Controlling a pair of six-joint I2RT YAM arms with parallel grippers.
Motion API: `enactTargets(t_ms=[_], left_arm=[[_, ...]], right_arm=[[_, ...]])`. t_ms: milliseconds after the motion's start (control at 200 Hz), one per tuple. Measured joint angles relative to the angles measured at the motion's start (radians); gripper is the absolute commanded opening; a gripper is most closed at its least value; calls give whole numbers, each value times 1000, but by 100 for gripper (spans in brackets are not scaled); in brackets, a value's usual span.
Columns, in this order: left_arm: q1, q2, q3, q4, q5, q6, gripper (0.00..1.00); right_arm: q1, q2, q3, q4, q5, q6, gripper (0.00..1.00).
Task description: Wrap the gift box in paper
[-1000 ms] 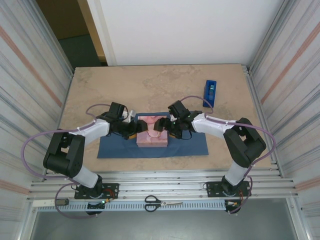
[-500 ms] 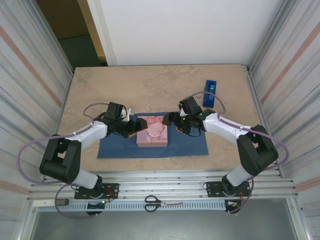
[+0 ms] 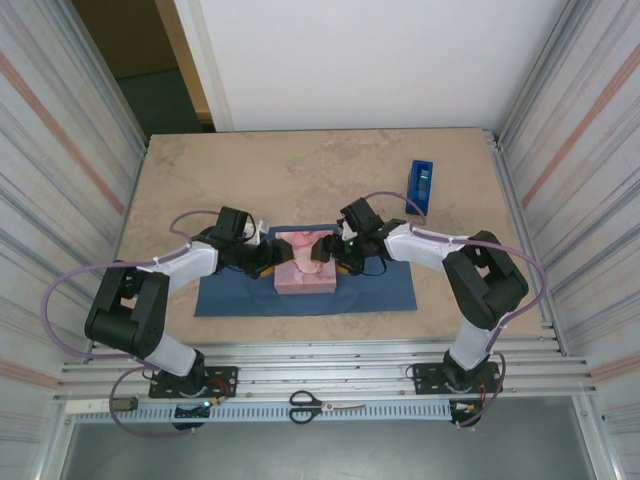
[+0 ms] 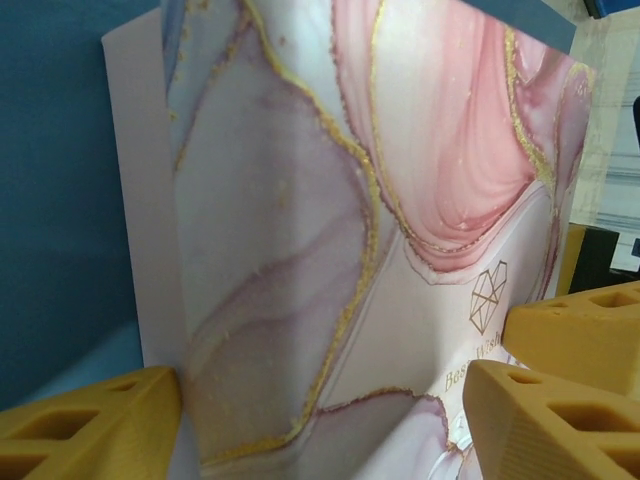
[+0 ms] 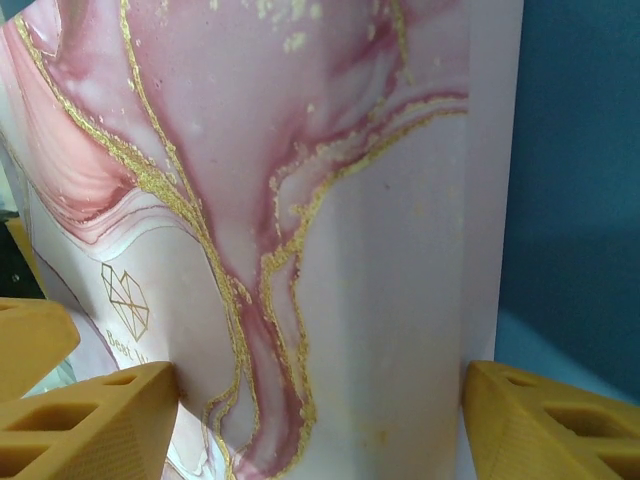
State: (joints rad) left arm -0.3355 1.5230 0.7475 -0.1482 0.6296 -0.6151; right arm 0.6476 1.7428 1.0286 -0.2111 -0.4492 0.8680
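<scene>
- Over the top: the gift box point(image 3: 305, 272) sits on the paper point(image 3: 375, 285), which lies dark face up, flat on the counter point(image 3: 300, 180). Navy shows to the left, right and near side of the box.
- Both arms reach inward, facing each other. The left tool point(image 3: 268, 260) is at the box's left side and the right tool point(image 3: 336, 256) at its right side.
- Left wrist camera: the left tool point(image 4: 320, 400) stands wide, and the marbled gift box point(image 4: 300, 200) runs between its yellow fingers point(image 4: 90, 425). One finger is by the pale side wall, the other near the gold lettering. Pads look right up against it, but a real pinch? Can't tell.
- The paper point(image 4: 50, 150) shows deep blue beside that wall.
- Right wrist camera, same story: the right tool point(image 5: 320, 400) is wide, the gift box point(image 5: 300, 200) sits between its fingers point(image 5: 545, 425) and the paper point(image 5: 580, 150) lies off to the side. Grip or just flanking? Can't tell.
- The blue tape dispenser point(image 3: 421, 186) stands well apart at the far right, and scissors point(image 3: 325, 405) lie on the near rail.
</scene>
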Motion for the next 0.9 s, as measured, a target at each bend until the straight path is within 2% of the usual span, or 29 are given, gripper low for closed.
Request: enactTargets(t_ms=[902], left_arm=[[-8, 13, 0, 18, 2, -2, 74]], right_arm=[[3, -16, -6, -13, 31, 40, 70]])
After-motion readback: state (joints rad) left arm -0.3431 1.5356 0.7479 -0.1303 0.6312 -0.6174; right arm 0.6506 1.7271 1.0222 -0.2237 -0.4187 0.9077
